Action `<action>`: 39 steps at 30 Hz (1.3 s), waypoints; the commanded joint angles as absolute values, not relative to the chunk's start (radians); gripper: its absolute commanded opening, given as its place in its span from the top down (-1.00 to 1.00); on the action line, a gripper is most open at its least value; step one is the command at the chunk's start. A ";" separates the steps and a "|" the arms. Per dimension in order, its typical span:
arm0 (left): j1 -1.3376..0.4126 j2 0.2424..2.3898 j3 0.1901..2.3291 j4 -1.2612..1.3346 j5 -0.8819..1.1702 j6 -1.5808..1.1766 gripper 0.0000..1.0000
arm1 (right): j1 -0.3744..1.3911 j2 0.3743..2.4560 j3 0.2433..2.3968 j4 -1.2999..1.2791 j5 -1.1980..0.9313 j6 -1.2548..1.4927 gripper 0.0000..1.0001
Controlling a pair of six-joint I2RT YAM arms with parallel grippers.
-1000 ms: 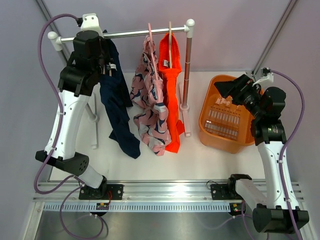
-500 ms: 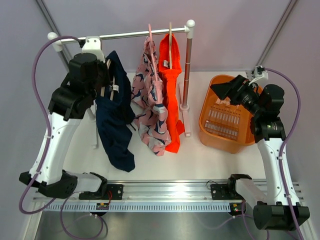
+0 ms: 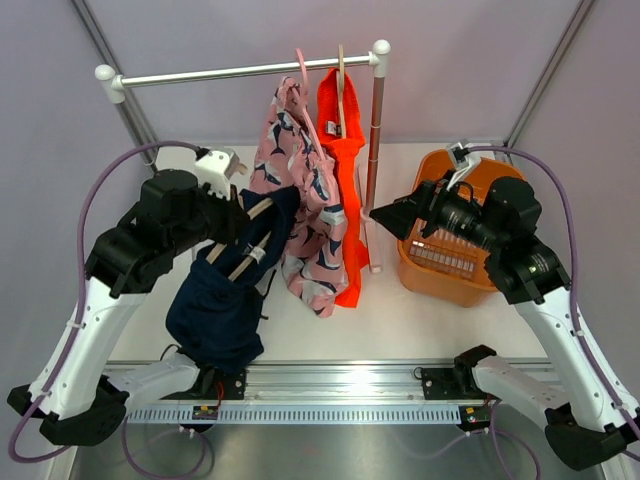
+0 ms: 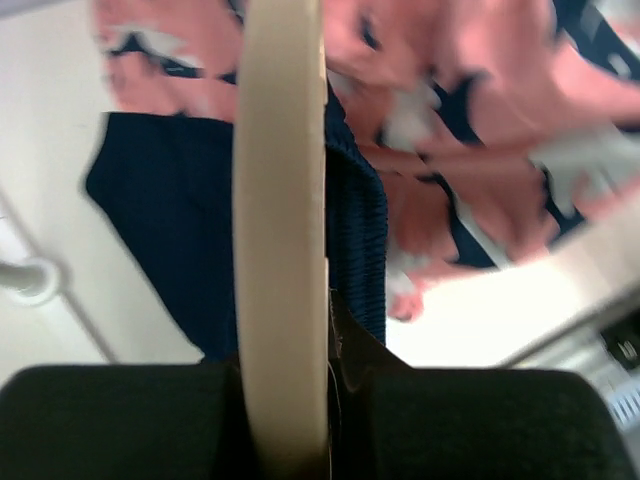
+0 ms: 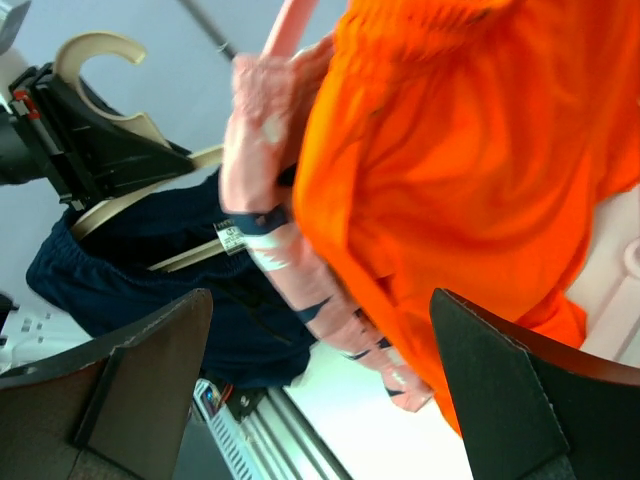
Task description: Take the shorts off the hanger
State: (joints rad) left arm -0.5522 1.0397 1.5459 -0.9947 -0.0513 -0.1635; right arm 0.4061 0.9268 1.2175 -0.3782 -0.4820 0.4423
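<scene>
Top external view: the left hand (image 3: 232, 215), clenched on the hanger (image 3: 246, 247), has carried the navy shorts (image 3: 215, 315) off the rail (image 3: 240, 71), down toward the table's (image 3: 420, 315) near-left corner. The right hand (image 3: 383, 213), spread wide, now nears the orange shorts (image 3: 346, 170).

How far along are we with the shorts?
Done: the navy shorts and their hanger are off the rail. In hand: left gripper clamps that hanger, shorts on it; right gripper is open near the orange shorts. Left: all three pairs, pink shorts included, are still on hangers.
</scene>
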 commanded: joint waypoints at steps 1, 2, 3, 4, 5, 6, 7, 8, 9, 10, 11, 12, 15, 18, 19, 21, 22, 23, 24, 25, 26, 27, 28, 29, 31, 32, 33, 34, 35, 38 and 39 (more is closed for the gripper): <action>-0.584 0.965 1.504 -0.982 0.225 -0.129 1.00 | 0.500 0.923 1.261 -0.417 -0.442 0.405 -0.98; -0.584 0.951 1.482 -0.973 0.266 -0.123 1.00 | 0.521 0.928 1.262 -0.426 -0.436 0.403 -0.97; -0.584 0.939 1.462 -0.947 0.311 -0.120 1.00 | 0.543 0.934 1.269 -0.431 -0.416 0.397 -0.96; -0.587 0.930 1.445 -0.936 0.387 -0.117 1.00 | 0.587 0.948 1.273 -0.436 -0.404 0.394 -0.94; -0.588 0.916 1.416 -0.916 0.426 -0.111 1.00 | 0.609 0.957 1.278 -0.443 -0.393 0.391 -0.93; -0.589 0.911 1.405 -0.907 0.461 -0.110 1.00 | 0.632 0.966 1.281 -0.446 -0.370 0.387 -0.93; -0.594 0.907 1.398 -0.896 0.513 -0.109 1.00 | 0.655 0.985 1.290 -0.449 -0.358 0.385 -0.92; -0.597 0.899 1.391 -0.885 0.532 -0.107 1.00 | 0.699 0.995 1.296 -0.456 -0.345 0.382 -0.92; -0.601 0.897 1.391 -0.867 0.547 -0.107 1.00 | 0.722 1.005 1.308 -0.460 -0.318 0.377 -0.91; -0.603 0.896 1.394 -0.859 0.563 -0.107 1.00 | 0.742 1.024 1.315 -0.465 -0.304 0.377 -0.91; -0.603 0.897 1.402 -0.854 0.563 -0.109 1.00 | 0.764 1.034 1.322 -0.475 -0.292 0.376 -0.89; -0.603 0.906 1.422 -0.853 0.560 -0.106 1.00 | 0.805 1.043 1.339 -0.483 -0.266 0.374 -0.88; -0.603 0.936 1.475 -0.861 0.545 -0.098 1.00 | 0.883 1.080 1.377 -0.521 -0.191 0.371 -0.86; -0.604 0.957 1.515 -0.857 0.512 -0.103 1.00 | 0.957 1.123 1.417 -0.563 -0.106 0.370 -0.83; -0.604 0.969 1.540 -0.859 0.490 -0.103 1.00 | 0.972 1.147 1.427 -0.575 -0.080 0.373 -0.82; -0.604 0.979 1.558 -0.858 0.482 -0.103 1.00 | 1.000 1.167 1.452 -0.612 -0.007 0.385 -0.76; -0.604 0.985 1.574 -0.857 0.462 -0.104 1.00 | 1.026 1.184 1.462 -0.623 0.024 0.387 -0.74; -0.604 0.988 1.581 -0.859 0.447 -0.106 1.00 | 1.038 1.189 1.469 -0.640 0.041 0.391 -0.72; -0.604 0.991 1.591 -0.867 0.430 -0.103 1.00 | 1.052 1.189 1.480 -0.641 0.076 0.396 -0.71; -0.604 0.996 1.598 -0.870 0.401 -0.101 1.00 | 1.083 1.186 1.486 -0.646 0.095 0.396 -0.71; -0.604 1.002 1.611 -0.868 0.393 -0.100 1.00 | 1.097 1.183 1.491 -0.650 0.107 0.397 -0.71; -0.604 1.005 1.612 -0.862 0.396 -0.100 1.00 | 1.109 1.180 1.503 -0.658 0.127 0.397 -0.71; -0.604 1.006 1.614 -0.855 0.408 -0.100 1.00 | 1.120 1.175 1.511 -0.669 0.136 0.397 -0.71; -0.604 1.014 1.618 -0.842 0.411 -0.104 1.00 | 1.144 1.172 1.516 -0.673 0.144 0.397 -0.71; -0.604 1.019 1.621 -0.827 0.411 -0.110 1.00 | 1.166 1.166 1.529 -0.686 0.164 0.397 -0.71; -0.604 1.026 1.621 -0.807 0.407 -0.117 1.00 | 1.195 1.163 1.535 -0.690 0.182 0.400 -0.69; -0.604 1.029 1.623 -0.796 0.405 -0.121 1.00 | 1.209 1.160 1.539 -0.695 0.192 0.402 -0.69; -0.604 1.032 1.624 -0.789 0.410 -0.124 1.00 | 1.225 1.154 1.542 -0.706 0.201 0.403 -0.69; -0.604 1.038 1.628 -0.772 0.411 -0.130 1.00 | 1.241 1.149 1.543 -0.707 0.210 0.405 -0.68; -0.604 1.065 1.647 -0.750 0.425 -0.143 1.00 | 1.285 1.138 1.532 -0.703 0.216 0.419 -0.69; -0.604 1.072 1.652 -0.747 0.425 -0.144 1.00 | 1.301 1.140 1.525 -0.701 0.212 0.426 -0.69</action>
